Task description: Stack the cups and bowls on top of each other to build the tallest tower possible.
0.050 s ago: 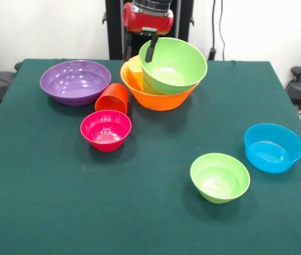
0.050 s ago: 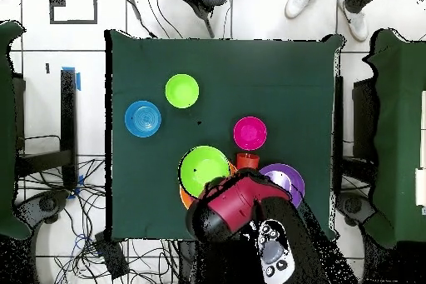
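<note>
Going left to right in the front view, we first meet the wide glossy purple plastic bowl sitting upright on the dark green bench. Just right of it an orange-red plastic tumbler lies tipped over, its mouth facing the small pink-red plastic bowl just in front of it; we cannot tell whether they touch.

Next comes the tower: the large orange plastic bowl rests on the bench, a yellow tumbler shows inside it at the left, and the large light-green plastic bowl leans on top, tilted with its opening towards the camera. The robot's black pincer comes down at that green bowl's upper left rim (one dark finger lies over the edge). It seems to grip the rim, but we cannot tell for sure.

Well apart, nearer the front, sits the small light-green plastic bowl, and right of it the medium blue plastic bowl, both upright.
</note>
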Motion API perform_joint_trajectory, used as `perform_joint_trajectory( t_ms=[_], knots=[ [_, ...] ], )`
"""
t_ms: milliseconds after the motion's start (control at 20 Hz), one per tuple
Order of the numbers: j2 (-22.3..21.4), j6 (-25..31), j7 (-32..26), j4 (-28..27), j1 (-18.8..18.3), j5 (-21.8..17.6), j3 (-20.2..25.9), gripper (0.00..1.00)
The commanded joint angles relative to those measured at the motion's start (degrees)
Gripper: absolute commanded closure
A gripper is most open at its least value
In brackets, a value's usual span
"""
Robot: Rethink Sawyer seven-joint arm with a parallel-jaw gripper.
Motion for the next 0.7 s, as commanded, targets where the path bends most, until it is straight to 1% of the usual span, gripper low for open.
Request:
perform_joint_trajectory(
  t_ms=[50, 400, 700],
  knots=[
    [7.2, -1.7, -0.9, -3.7, 0.3, -3.8, 1.5, 0.0],
    [8.0, -1.4, -2.6, -3.3, -1.1, -1.6, 3.9, 0.0],
    [9.6, -3.5, -2.3, -3.1, -2.0, -2.1, 4.6, 0.0]
  ],
)
